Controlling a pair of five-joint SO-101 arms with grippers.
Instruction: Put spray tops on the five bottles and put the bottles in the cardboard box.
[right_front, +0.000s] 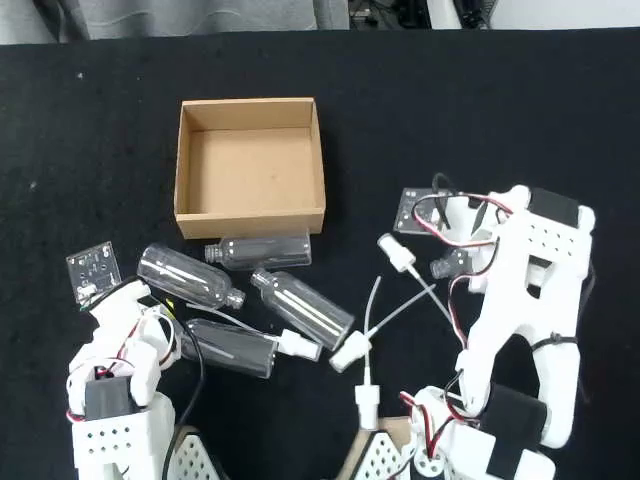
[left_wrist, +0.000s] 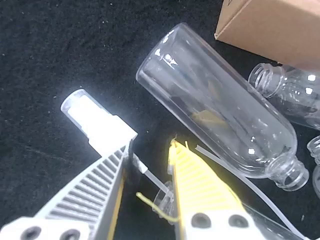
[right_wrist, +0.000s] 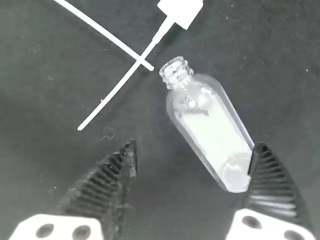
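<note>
A black worktop (right_front: 100, 120) carries everything. On its far side stands the cardboard box (right_front: 249, 212), brown and open-topped, with nothing inside. The right arm (right_front: 520, 290) stands at the near right and the left arm (right_front: 120, 360) at the near left.

There are five bottles (right_front: 190, 277), all clear plastic with rounded shoulders and threaded necks. All lie on their sides outside the box. Four are clustered just in front of it. The fifth bottle (right_wrist: 210, 130) lies open-necked between the right arm's jaws, which are spread wide, one tip over its base.

There are five spray tops (right_front: 397, 252), white, each with a thin tube. Three lie loose with their tubes crossing, and a fourth (right_front: 298, 346) sits at the nearest bottle's base. The fifth spray top (left_wrist: 97, 122) rests against the left arm's white jaw. Those jaws are slightly apart, with the tube crossing the gap.
</note>
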